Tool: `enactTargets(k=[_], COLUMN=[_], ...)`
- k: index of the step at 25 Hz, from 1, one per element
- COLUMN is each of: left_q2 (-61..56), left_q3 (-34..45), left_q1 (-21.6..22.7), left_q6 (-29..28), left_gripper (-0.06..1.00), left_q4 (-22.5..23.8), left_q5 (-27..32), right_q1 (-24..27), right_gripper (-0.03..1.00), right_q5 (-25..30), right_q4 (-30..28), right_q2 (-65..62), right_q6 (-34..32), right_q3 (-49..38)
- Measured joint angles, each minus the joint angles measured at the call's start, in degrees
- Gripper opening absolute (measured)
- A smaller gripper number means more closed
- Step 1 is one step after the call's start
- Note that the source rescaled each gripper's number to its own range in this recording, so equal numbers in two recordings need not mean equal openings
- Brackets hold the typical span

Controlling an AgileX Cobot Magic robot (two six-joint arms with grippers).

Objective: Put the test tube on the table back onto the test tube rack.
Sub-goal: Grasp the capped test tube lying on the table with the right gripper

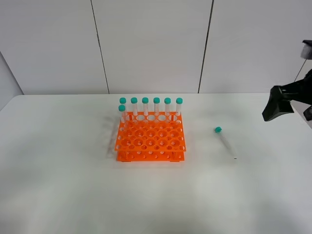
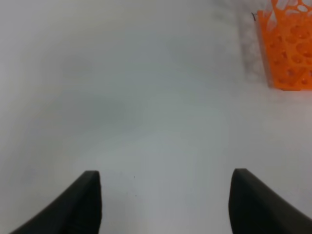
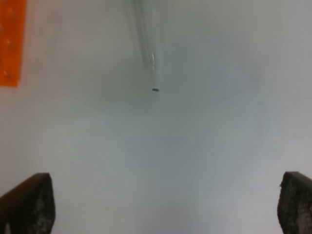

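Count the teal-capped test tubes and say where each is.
8. Seven stand in the test tube rack: six along its back row, one in front at the left end. The eighth test tube lies on the table right of the rack. None looks hidden.

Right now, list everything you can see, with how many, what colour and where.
test tube rack: one, orange, middle of the table.
standing tubes: seven, clear with teal caps, upright in the rack; six along the back row, one in the next row at its left end.
test tube: one, clear with teal cap, lying on the table to the right of the rack, apart from it.
table: one, white.
wall: white panels, behind the table.
left gripper: one, black, open above the table.
right gripper: one, dark, open, high above the table's right side.
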State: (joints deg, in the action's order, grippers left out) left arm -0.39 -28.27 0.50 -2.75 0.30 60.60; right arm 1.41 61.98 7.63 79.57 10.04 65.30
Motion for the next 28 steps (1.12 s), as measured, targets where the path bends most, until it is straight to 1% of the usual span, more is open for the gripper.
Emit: enactTargets(k=[3,7,12,15,17,19,22,28], left_q2=[0.0,0.0,0.0,0.0,0.0,0.0,0.0,0.0], left_q3=[0.0,0.0,0.0,0.0,0.0,0.0,0.0,0.0], left_q1=[0.0,0.0,0.0,0.0,0.0,0.0,0.0,0.0], left_q6=[0.0,0.0,0.0,0.0,0.0,0.0,0.0,0.0], left_gripper=[0.85,0.85,0.85,0.85,0.85,0.85,0.85,0.85], left_q4=[0.0,0.0,0.0,0.0,0.0,0.0,0.0,0.0], left_q5=[0.0,0.0,0.0,0.0,0.0,0.0,0.0,0.0], right_q1=[0.0,-0.4,-5.5,-7.9,-8.2,-8.3,-8.3,-8.1], right_gripper=[1.00,1.00,1.00,1.00,1.00,1.00,1.00,1.00], right_q5=[0.5,-0.5,-2.9,-3.8,-4.2,-5.1,-8.0,-10.2], right_q4=[0.0,-0.2,-2.9,-3.3,-3.3,-4.6,-5.8,-5.8], right_q2=[7.0,12.3,14.3,15.4,16.6,18.2,21.4,29.2], right_q6=[1.3,1.7,1.7,1.7,1.5,1.0,0.4,-0.3], right_q3=[3.4,7.1,7.8,7.8,7.8,7.8,7.9,9.4])
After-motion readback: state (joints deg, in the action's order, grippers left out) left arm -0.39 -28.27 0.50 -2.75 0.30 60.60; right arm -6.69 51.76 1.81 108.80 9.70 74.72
